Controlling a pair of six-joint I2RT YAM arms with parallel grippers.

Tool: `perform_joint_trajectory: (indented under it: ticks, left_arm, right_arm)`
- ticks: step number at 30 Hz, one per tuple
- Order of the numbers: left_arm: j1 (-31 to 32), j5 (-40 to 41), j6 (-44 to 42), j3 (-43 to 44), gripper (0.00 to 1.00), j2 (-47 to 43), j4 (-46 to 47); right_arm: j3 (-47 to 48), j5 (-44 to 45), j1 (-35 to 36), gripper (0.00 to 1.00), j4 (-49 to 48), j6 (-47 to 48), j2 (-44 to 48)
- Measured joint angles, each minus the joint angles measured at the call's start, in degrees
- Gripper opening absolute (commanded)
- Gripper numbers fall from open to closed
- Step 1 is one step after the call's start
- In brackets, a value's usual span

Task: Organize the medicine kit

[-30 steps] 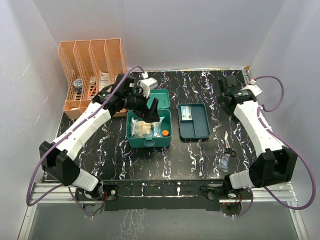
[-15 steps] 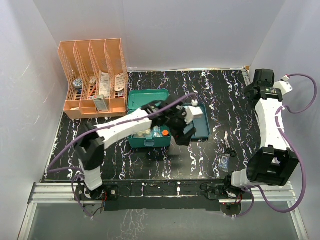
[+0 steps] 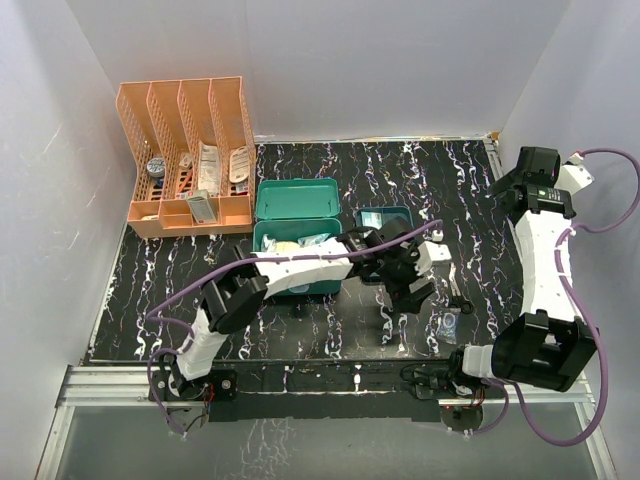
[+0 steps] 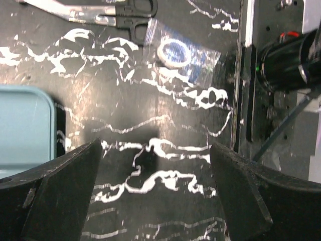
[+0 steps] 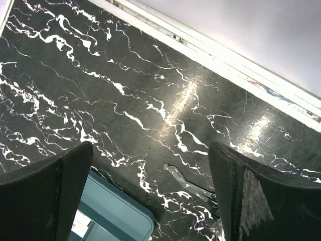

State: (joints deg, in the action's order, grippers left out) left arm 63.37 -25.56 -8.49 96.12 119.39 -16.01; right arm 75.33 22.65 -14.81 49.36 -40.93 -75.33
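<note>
Logging the left gripper [image 4: 156, 149] hanging wide open above the black marble table [image 3: 150, 290], gripping nothing, only tabletop showing between the jaws. Noting the left arm [image 3: 300, 268] stretching rightward in the top view, covering most of the darker insert tray [image 3: 384, 211] and the front of the medicine kit [image 3: 296, 198]. Locating the kit mid-table, lid open and lying toward the far wall, box body nearer, contents too covered and too small to name. Locating the tray just right of the kit, only its far edge showing there. Spotting scissors [image 4: 108, 11] cut off at the top edge of the left wrist view, handles touching or overlapping a clear bag [image 4: 203, 65] holding a white roll [image 4: 173, 52]; cannot tell which. Finding the right gripper [image 5: 150, 148] also spread fully, holding nothing, raised near the far right corner, looking down on marble, a teal tray corner and a scissor tip, both cropped. Marking the orange file rack [image 3: 190, 140] at far left, items in its slots too blurry to identify
</note>
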Motion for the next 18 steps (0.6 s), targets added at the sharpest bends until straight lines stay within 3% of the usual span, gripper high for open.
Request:
perform_joint_trajectory:
  ticks: [8, 18]
  left_arm:
    - [1.77, -0.04, 6.10, 5.29, 0.88, 8.57, 7.32]
    - [4.98, -1.11, 7.85, 8.44, 0.90, 15.30, 13.38]
  right_arm:
    - [-0.22, 0.79, -0.44, 0.98, -0.37, 2.62, 1.09]
    - [-2.27, 2.73, -0.63, 0.98, -1.40, 5.03, 3.78]
